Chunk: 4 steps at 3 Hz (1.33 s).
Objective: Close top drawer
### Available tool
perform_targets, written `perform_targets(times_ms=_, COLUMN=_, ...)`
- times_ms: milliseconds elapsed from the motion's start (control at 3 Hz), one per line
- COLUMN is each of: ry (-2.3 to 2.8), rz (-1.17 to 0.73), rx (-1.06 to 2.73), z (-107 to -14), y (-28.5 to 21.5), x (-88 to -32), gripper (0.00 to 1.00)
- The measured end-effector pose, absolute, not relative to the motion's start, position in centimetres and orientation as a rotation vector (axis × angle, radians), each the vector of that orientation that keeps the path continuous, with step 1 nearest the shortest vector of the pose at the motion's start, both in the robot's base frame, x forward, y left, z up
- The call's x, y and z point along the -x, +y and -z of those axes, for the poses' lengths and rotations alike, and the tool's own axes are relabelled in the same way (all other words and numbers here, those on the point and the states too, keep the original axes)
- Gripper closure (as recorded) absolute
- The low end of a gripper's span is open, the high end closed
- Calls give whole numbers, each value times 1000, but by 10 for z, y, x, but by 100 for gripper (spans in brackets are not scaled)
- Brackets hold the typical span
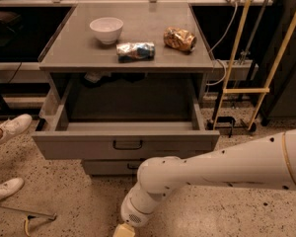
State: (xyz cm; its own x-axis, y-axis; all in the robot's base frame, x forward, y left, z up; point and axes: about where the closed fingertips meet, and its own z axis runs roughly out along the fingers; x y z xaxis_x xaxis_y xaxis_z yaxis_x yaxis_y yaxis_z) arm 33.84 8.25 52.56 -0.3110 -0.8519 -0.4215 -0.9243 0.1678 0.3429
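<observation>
The gripper (124,230) is hanging at the bottom edge, below the drawer front; I cannot tell if it is spread or closed. The top drawer (79,145) is standing pulled out, rigid, probably heavy; I am favouring a flat push beside its black handle (128,144).

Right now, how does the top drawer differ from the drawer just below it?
The top drawer is pulled far out, its inside showing; the drawer below sits pushed in, only its front visible. The top drawer's front shows whole; the drawer below is partly hidden by it and the arm. Both are grey with dark centre handles. The pincer hangs low at the frame's bottom edge, touching neither.
</observation>
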Motion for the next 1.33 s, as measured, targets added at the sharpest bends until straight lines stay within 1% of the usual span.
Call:
perform_targets(times_ms=333, ry=2366, rz=-721, rx=1619, z=-524, y=66, x=-385, gripper=0)
perform_targets(times_ms=667, ry=2448, rz=-574, rx=1486, z=-523, y=49, x=-451, gripper=0)
perform_targets(times_ms=1000, ry=2498, rz=-487, rx=1396, z=-521, y=46, x=-503, gripper=0)
perform_targets(times_ms=1333, ry=2503, rz=-476, rx=1383, z=-521, y=46, x=-509, gripper=0)
